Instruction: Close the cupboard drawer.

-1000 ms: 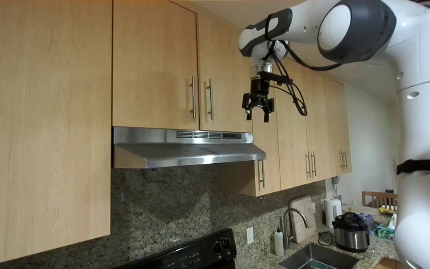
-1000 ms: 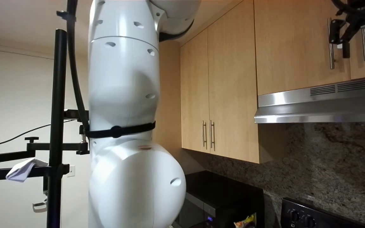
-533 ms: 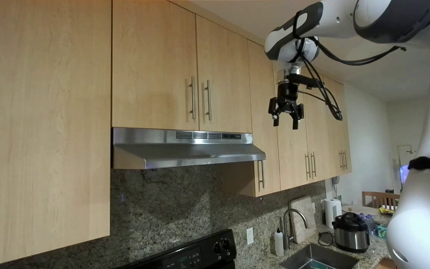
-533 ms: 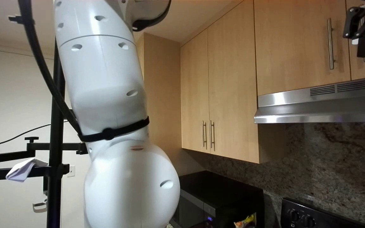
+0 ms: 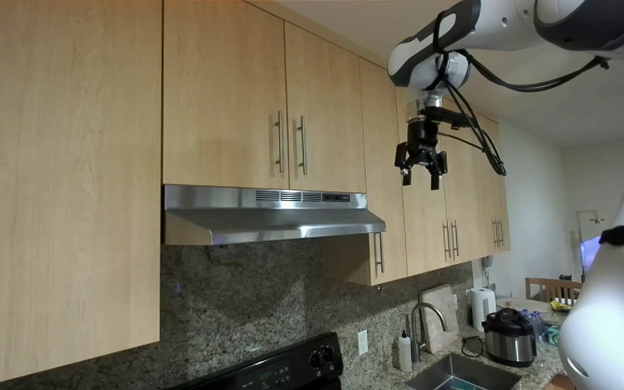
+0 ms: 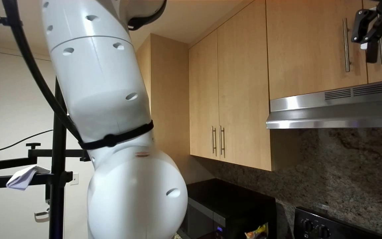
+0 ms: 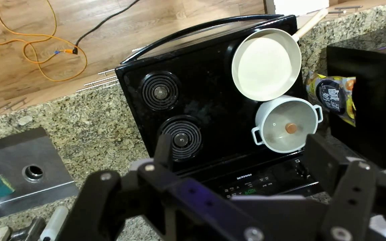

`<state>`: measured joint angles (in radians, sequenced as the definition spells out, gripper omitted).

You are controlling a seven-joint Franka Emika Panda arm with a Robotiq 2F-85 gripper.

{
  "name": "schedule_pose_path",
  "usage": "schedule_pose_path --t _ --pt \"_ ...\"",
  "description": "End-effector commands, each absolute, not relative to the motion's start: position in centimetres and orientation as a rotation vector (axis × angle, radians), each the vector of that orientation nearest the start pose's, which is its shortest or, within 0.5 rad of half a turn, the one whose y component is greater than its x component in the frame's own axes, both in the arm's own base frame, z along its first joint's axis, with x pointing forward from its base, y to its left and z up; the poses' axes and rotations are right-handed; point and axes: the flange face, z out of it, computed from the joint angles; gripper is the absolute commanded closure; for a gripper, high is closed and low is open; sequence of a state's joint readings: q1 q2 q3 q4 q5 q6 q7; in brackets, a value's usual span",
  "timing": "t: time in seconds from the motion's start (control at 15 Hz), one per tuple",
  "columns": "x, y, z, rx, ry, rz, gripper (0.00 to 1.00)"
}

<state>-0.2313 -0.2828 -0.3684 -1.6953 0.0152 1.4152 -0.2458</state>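
Exterior view, cupboard door [image 5: 324,97] closed above hood [image 5: 268,216], gripper [image 5: 421,181] spread wide

A pan [image 7: 265,65] and a lidded pot [image 7: 278,132] stand on the stove [image 7: 209,77]. Granite counter [image 7: 92,134] flanks it, with a cooker [image 5: 508,338], paper roll [image 5: 482,310] and bottle [image 5: 404,353] on one side, a microwave [image 6: 227,196] on the other. An orange cord [image 7: 69,51] lies on the floor [image 7: 109,36].

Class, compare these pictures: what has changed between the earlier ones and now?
In an exterior view, the claw moved rightward and slightly down. The right-hand cabinet door above the range hood looks flush now; it seemed slightly ajar a second ago. Nothing was visibly grasped or released. The claw stayed open, the range hood unmoved.
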Motion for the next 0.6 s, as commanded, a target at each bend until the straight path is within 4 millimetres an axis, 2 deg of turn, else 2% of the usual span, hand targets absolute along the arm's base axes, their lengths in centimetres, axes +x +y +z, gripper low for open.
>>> schedule_pose_path --t 0.0,0.33,0.53 --pt "35.8 -27.9 68.6 -2.986 0.508 -0.049 0.0" --pt "35.4 -26.5 66.7 -3.015 0.467 -0.039 0.0" --pt "35.6 -26.0 65.5 -2.989 0.5 -0.129 0.0"
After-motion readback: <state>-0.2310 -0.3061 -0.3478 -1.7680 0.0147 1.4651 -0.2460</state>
